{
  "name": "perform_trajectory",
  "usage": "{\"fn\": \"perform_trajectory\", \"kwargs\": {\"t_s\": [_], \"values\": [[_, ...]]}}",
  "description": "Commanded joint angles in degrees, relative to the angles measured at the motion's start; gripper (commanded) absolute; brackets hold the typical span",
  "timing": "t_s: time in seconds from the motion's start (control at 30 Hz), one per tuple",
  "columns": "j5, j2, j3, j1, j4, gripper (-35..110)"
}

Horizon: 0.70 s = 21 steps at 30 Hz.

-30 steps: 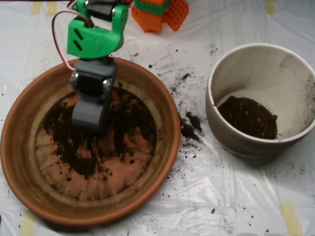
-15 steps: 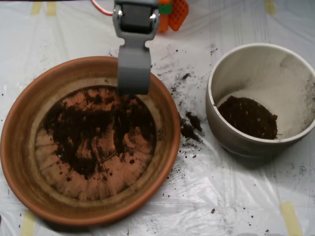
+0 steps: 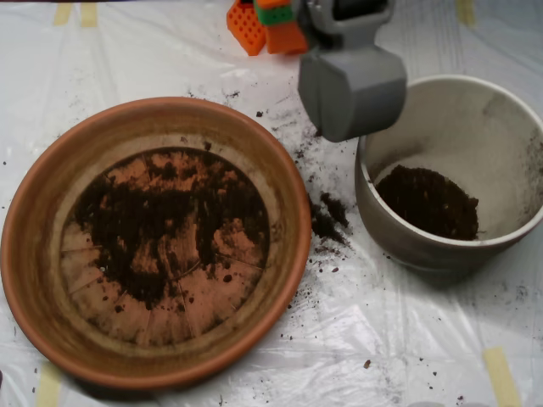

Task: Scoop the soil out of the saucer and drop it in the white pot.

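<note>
Soil (image 3: pixel 165 225) lies spread over the saucer (image 3: pixel 34 254) base at lower left, well apart from the scoop. A second heap sits inside the white pot (image 3: pixel 441 119) at right. The scoop (image 3: pixel 352 89) hangs over the pot's upper-left rim, its halves closed together.

Clear plastic sheet (image 3: pixel 407 339) is covering the table, yellowish tape strips (image 3: pixel 501 373) are sitting at 5, 7, 11 and 1 o'clock, an orange perforated block (image 3: pixel 248 25) is lying at 12 o'clock.
</note>
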Motion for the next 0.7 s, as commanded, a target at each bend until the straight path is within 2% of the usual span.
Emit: {"fn": "perform_trajectory", "kwargs": {"t_s": [0.0,0.17,0.2,0.27,0.33,0.67], "values": [[-2.1,-2.2,-8.7,-5.7,2.8,-1],[-4.7,-11.4,-18.5,-10.1,11.5,0],[-4.9,-14.8,-22.2,-10.7,14.6,5],[-5.2,-21.3,-28.7,-11.8,20.4,28],[-4.8,-22.4,-28.8,-12.0,20.8,42],[-3.2,-17.5,-24.3,-10.1,18.4,38]]}}
